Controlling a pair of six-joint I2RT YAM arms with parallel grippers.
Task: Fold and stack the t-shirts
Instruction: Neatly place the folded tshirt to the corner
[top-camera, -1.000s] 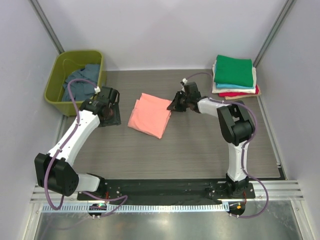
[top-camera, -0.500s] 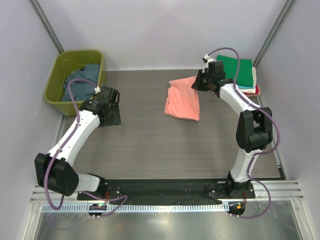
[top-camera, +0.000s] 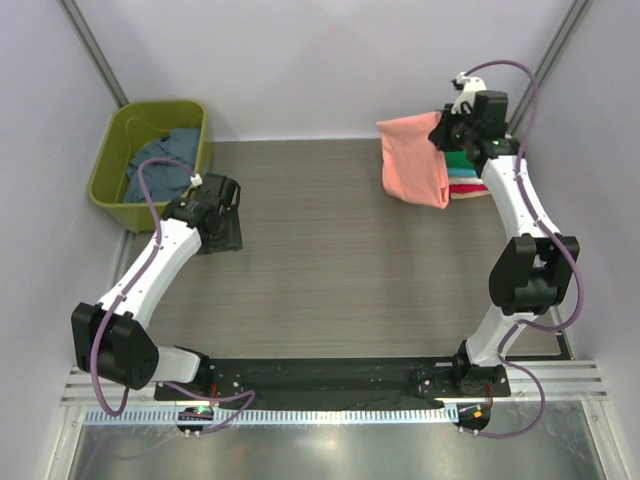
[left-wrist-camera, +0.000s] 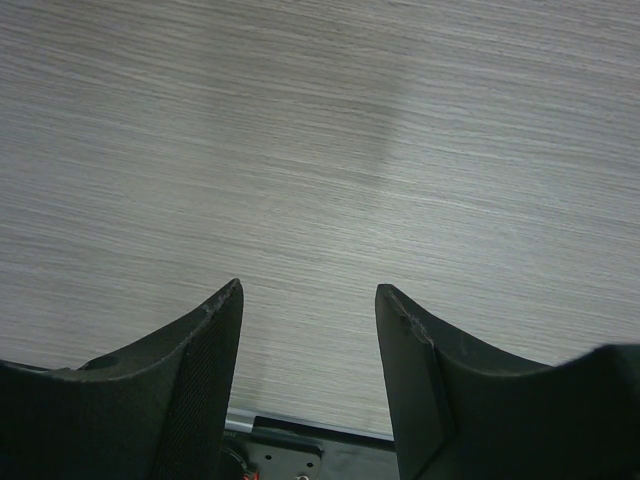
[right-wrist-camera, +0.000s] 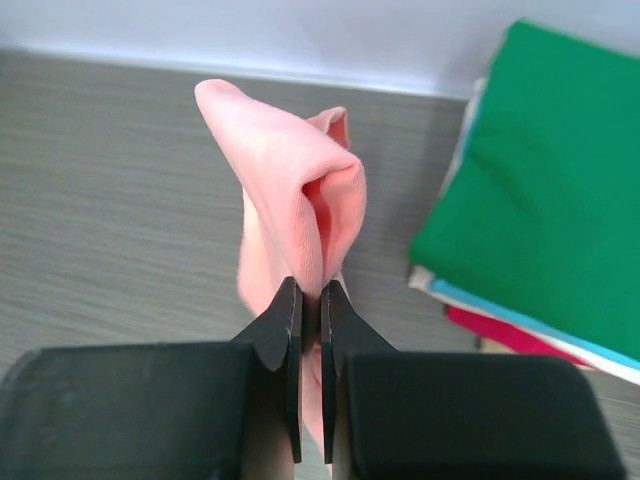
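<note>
A folded salmon-pink t-shirt (top-camera: 415, 158) hangs in the air at the back right, pinched by my right gripper (top-camera: 445, 130), which is shut on its edge. In the right wrist view the pink t-shirt (right-wrist-camera: 300, 205) bunches up just beyond the gripper (right-wrist-camera: 311, 295). Right beside it lies a stack of folded t-shirts (top-camera: 480, 180), green on top (right-wrist-camera: 545, 190) with teal, cream and red layers under it. My left gripper (top-camera: 225, 200) stands open over bare table at the left, and nothing lies between its fingers (left-wrist-camera: 210, 370).
An olive-green tub (top-camera: 113, 160) at the back left holds a slate-blue t-shirt (top-camera: 160, 165). The wood-grain table (top-camera: 330, 270) is walled at the back and both sides. The arm bases sit at the near edge.
My right gripper has lifted the pink t-shirt off the middle of the table and carried it right and back, up beside the stack. The left arm has not moved.
</note>
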